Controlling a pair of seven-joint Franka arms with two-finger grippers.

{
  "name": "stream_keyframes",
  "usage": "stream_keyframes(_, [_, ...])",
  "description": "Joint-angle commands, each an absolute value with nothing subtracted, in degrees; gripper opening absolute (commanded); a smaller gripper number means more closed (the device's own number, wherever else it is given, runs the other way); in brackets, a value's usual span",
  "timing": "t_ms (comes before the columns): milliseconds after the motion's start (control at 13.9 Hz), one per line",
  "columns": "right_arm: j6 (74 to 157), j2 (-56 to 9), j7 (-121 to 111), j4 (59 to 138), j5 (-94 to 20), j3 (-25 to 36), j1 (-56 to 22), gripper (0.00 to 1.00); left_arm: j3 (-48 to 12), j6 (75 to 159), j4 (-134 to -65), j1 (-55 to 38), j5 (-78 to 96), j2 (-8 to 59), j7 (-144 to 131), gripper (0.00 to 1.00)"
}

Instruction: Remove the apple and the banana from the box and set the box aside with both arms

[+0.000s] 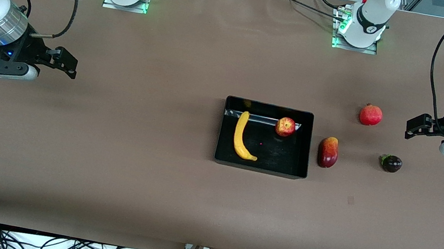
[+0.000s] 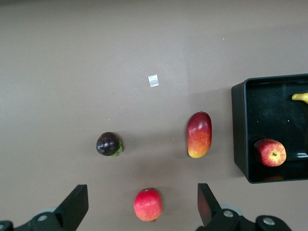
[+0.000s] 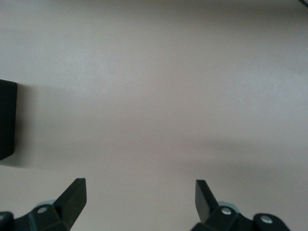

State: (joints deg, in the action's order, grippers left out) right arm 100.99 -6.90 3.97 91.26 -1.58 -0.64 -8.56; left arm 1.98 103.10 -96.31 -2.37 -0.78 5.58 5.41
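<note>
Both claws (image 1: 415,127) (image 1: 66,60) open above table (image 1: 111,147)

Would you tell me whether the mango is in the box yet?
Out: the mango lies on the table beside the box, outside its wall.

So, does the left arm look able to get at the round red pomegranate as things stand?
Probably yes. The left end effector hangs open near the round red pomegranate, which stands alone on the brown table, apart from the oblong red-yellow mango.
</note>
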Motion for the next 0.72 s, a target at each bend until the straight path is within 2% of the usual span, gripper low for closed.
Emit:
stream_keyframes(0, [100.46, -6.5, 3.25, 91.14, -1.58, -0.44, -8.53, 1.0, 2.37, 102.83, -97.47, -2.99, -0.61, 4.74, 7.29, 1.0])
stream_keyframes(649, [100.81, -6.5, 3.25, 91.05, -1.49, -0.35, -8.53, 1.0, 2.2, 99.05, -98.0, -4.74, -0.62, 6.76, 6.68, 1.0])
